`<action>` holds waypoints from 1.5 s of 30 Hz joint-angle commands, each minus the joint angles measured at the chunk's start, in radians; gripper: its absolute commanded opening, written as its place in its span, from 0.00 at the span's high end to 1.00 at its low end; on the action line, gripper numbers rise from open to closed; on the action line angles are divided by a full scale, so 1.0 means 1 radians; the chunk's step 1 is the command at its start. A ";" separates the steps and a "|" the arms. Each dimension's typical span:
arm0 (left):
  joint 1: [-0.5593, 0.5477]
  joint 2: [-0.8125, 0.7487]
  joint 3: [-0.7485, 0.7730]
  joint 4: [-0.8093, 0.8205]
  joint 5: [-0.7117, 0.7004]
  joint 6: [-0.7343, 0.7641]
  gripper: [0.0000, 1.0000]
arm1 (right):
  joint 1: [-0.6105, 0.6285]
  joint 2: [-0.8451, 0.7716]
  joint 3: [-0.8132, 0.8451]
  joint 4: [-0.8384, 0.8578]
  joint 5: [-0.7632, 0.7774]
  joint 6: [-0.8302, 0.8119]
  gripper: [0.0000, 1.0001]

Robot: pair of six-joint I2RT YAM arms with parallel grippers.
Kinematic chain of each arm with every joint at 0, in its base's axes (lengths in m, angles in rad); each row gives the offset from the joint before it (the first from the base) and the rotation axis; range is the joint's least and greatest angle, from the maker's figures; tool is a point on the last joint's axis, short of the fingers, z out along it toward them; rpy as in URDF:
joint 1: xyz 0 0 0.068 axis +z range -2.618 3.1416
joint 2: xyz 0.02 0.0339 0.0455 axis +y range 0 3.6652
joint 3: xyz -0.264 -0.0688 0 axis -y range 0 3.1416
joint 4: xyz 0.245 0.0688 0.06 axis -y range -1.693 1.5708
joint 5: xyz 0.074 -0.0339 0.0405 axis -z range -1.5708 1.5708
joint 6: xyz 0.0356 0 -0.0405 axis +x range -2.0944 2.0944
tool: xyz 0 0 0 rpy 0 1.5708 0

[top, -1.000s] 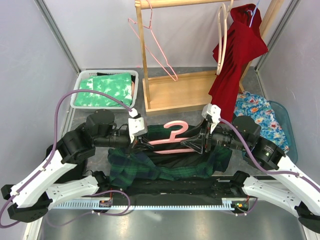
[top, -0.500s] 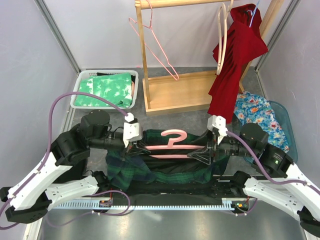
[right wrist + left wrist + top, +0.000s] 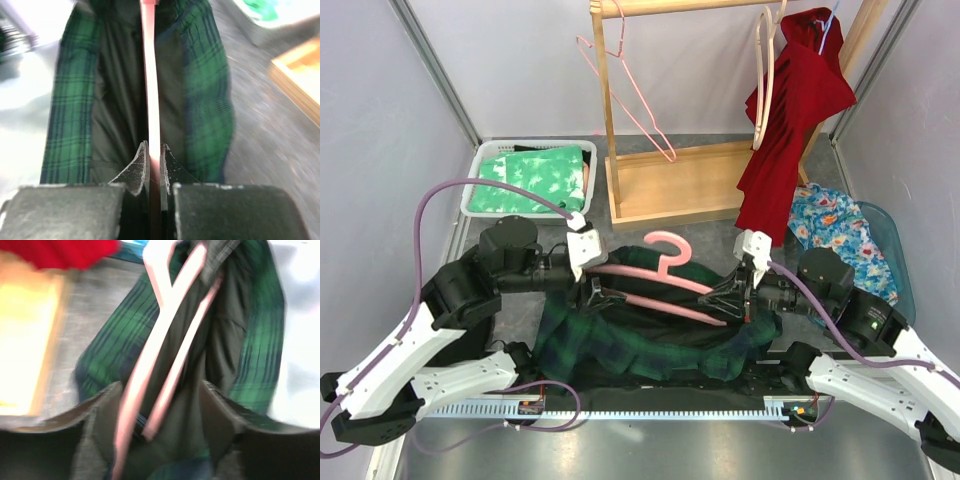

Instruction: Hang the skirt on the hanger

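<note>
Skirt (image 3: pixel 650 345), dark green plaid, hangs in the lower middle of the top view, held up off the table (image 3: pixel 650 455) between our two arms. The pink hanger (image 3: pixel 665 285) lies across the skirt's upper part, hook toward the top of the frame, its bars slanting down from left to right.

Our left gripper (image 3: pixel 595 292) is at the hanger's left end with its claw apart. In the left wrist view both fingers (image 3: pixel 107 410) stand clear on either side of the two pink bars, which run between them without being pinched. Plaid cloth shows to the left and right of the bars, with dark lining behind them.

Our right gripper (image 3: pixel 732 300) is at the hanger's right end, its claw clamped on the hanger. In the right wrist view the two fingers (image 3: pixel 137 170) press a single pink bar from both sides, and the bar runs straight up the middle of the frame over dark lining, a plaid band on each side. (We cannot tell whether the bars pass inside the waistband or only lie on top.)

At upper centre stands a wooden rack (image 3: pixel 680 185) with a red garment (image 3: pixel 795 110) hanging at its right. A white basket (image 3: pixel 480 165) of green cloth sits at middle left.
</note>
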 commanded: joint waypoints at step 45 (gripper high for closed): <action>-0.003 -0.207 -0.049 0.244 -0.623 -0.235 0.01 | -0.099 0.762 0.728 0.431 1.259 -0.172 1.00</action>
